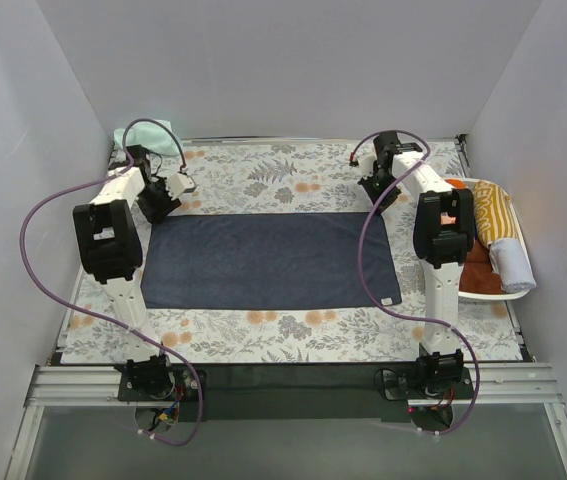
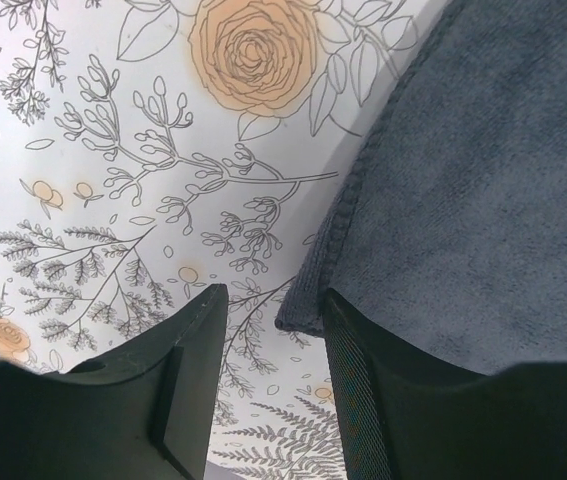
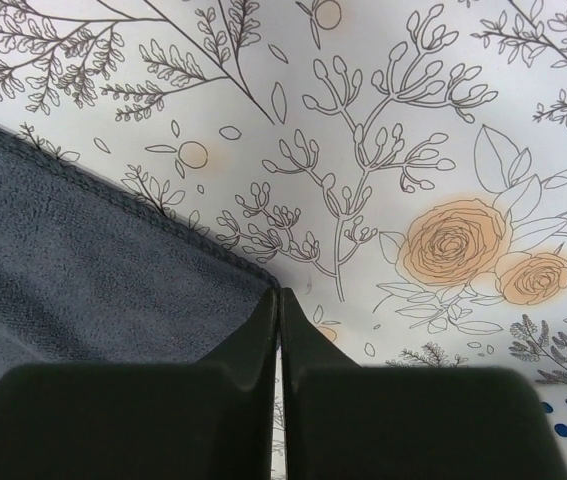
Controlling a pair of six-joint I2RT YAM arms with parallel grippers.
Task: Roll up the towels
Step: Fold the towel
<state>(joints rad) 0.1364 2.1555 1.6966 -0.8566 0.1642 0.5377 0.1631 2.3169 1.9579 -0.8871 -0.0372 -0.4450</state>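
navy towel [image 1: 268, 260]: flat on the floral cover [image 1: 263, 175]
left gripper [image 2: 271, 300]: half open around its far-left corner
right gripper [image 3: 279, 295]: shut tight at far-right corner, cloth caught? can't tell

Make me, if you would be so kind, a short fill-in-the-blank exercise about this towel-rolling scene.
1. The dark navy terry towel lies spread flat on the ____-printed table covering.
2. The right pincer, at the towel's far right corner, is ____.
3. The left pincer stands ____, with the towel's far left corner between its fingers.
4. The white oval basket holding other towels sits on the table's ____ side.

Missing words: floral; shut; open; right.
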